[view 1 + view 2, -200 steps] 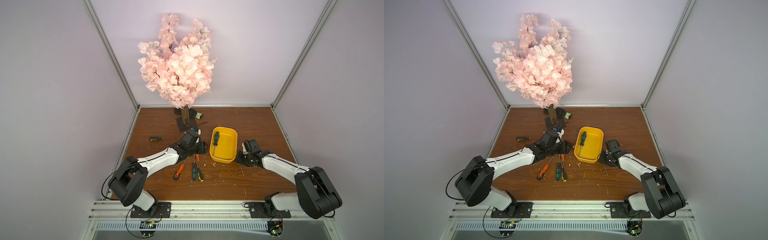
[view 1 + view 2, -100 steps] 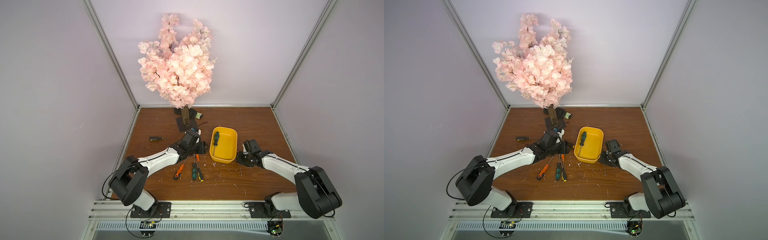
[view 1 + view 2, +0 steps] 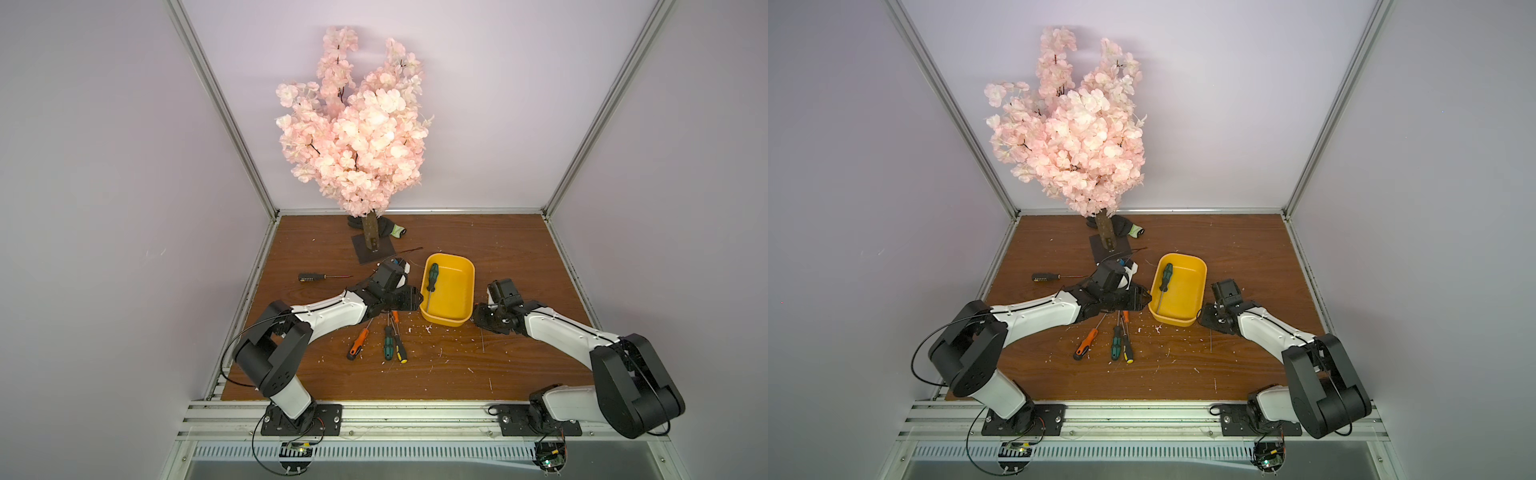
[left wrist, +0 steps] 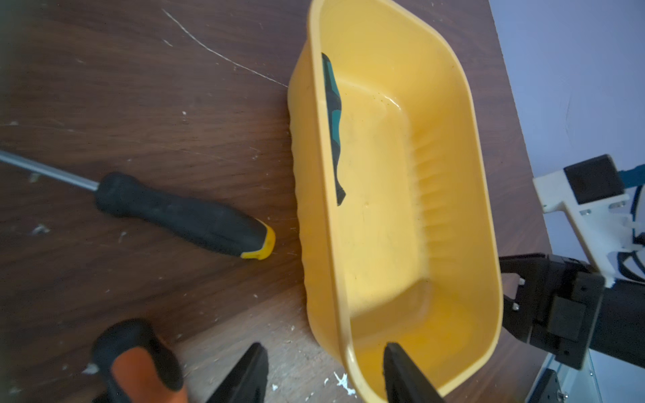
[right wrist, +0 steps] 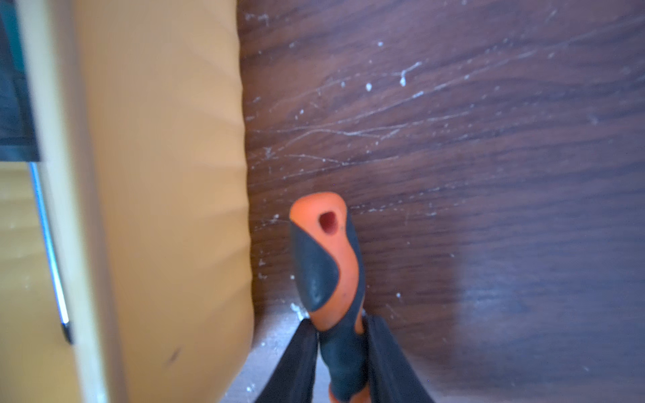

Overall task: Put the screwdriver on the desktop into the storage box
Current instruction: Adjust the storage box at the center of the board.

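The yellow storage box [image 3: 447, 322] stands mid-desktop [image 3: 519, 257] with a green-handled screwdriver [image 3: 432, 277] lying inside. My right gripper [image 5: 340, 324] is shut on the dark neck of an orange-and-grey screwdriver [image 5: 331, 265], low over the wood beside the box's outer wall [image 5: 167, 174]. In both top views it sits at the box's near right corner [image 3: 478, 320]. My left gripper [image 4: 324, 352] is open and straddles the box's wall [image 4: 343, 335], one finger inside and one outside. Three screwdrivers, orange [image 3: 358, 343], green [image 3: 388, 347] and yellow-black [image 3: 400, 351], lie near the left arm.
A black-handled screwdriver [image 3: 311, 277] lies far left. Another with a yellow cap [image 4: 181, 216] lies close to the box's outer side. A pink blossom tree [image 3: 357, 137] on a dark base plate [image 3: 374, 253] stands at the back, a glove [image 3: 392, 228] behind it.
My right jaws have closed in on the orange screwdriver's handle. My left jaws have narrowed a little around the box wall. My right arm has hardly moved; my left has moved a little lower and toward the box.
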Controlling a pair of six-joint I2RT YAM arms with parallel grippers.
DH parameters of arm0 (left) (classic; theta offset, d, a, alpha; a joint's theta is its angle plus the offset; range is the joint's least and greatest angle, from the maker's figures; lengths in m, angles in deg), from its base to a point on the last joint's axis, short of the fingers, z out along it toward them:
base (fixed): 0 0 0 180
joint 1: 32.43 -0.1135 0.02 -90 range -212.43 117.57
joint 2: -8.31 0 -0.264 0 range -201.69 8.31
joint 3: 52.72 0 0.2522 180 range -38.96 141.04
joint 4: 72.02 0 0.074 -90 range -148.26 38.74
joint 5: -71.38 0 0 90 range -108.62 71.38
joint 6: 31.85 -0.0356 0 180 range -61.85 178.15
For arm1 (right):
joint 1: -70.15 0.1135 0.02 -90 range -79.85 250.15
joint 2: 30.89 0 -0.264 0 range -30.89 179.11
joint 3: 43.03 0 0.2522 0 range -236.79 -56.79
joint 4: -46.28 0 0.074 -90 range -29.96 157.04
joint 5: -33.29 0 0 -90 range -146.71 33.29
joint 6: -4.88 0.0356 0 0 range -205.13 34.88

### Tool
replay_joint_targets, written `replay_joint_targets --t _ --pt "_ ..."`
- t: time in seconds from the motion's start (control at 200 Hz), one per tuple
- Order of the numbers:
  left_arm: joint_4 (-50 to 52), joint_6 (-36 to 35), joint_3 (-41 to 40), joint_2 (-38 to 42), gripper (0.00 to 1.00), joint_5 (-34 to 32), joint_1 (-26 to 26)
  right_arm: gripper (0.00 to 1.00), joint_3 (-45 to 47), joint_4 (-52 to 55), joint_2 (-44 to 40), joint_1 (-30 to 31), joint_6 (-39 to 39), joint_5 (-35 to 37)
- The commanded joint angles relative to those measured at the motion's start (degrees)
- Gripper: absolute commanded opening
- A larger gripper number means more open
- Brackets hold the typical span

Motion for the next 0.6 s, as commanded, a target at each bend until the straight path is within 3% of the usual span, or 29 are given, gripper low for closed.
replay_joint_targets --t 0.0,0.335,0.595 --pt "1.0 -2.3 2.2 -1.7 0.54 2.2 1.6 0.30 0.2 3.3 -0.4 -0.5 -0.8 2.0" --pt "0.9 -2.8 4.2 -4.0 0.48 4.4 2.3 0.26 -1.2 5.6 0.0 -2.0 -1.8 4.0" --pt "0.6 -3.7 6.3 -6.1 0.47 7.9 3.0 0.29 -3.0 6.7 1.3 -3.5 -2.7 4.7"
